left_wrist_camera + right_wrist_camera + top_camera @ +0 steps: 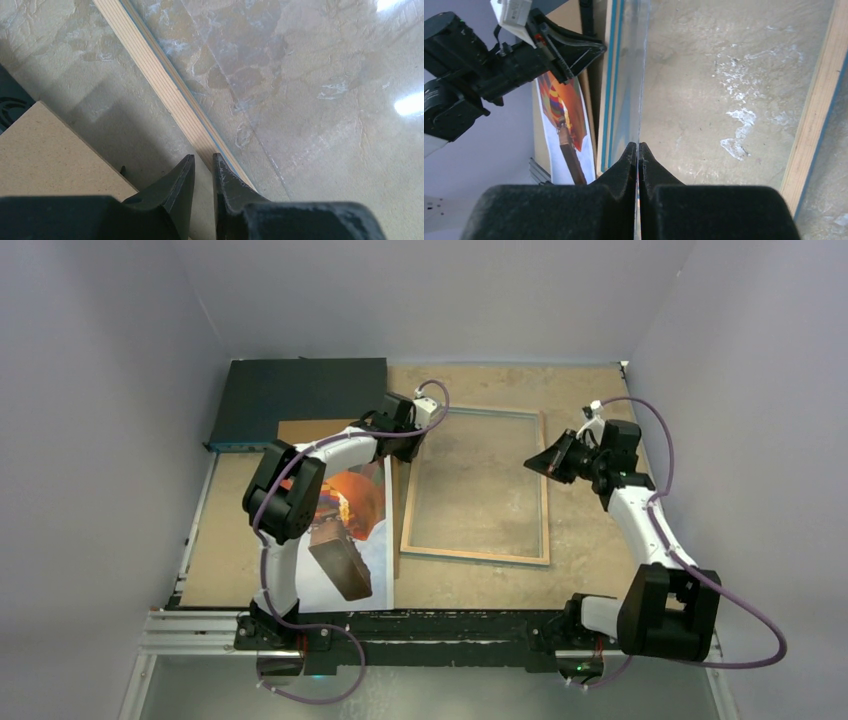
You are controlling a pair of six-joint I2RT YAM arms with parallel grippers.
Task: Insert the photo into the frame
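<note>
The table [580,540] is carrying the frame [475,556] near its centre, wooden back up, ready for loading. The photo [362,498] is lying flat at the frame's 8 o'clock, not yet inside. The right gripper [639,150], at the frame's 3 o'clock, is pinching the clear pane [340,90] by its edge, probably to free the opening. The left gripper [203,162], at 11 o'clock, is straddling the frame's side with narrow jaws, seemingly steadying it. Whether it is actually gripping, I cannot tell.

left arm [330,452] over photo [366,502], clear pane [470,490] across frame [475,555], bare table [585,530] right of frame
</note>
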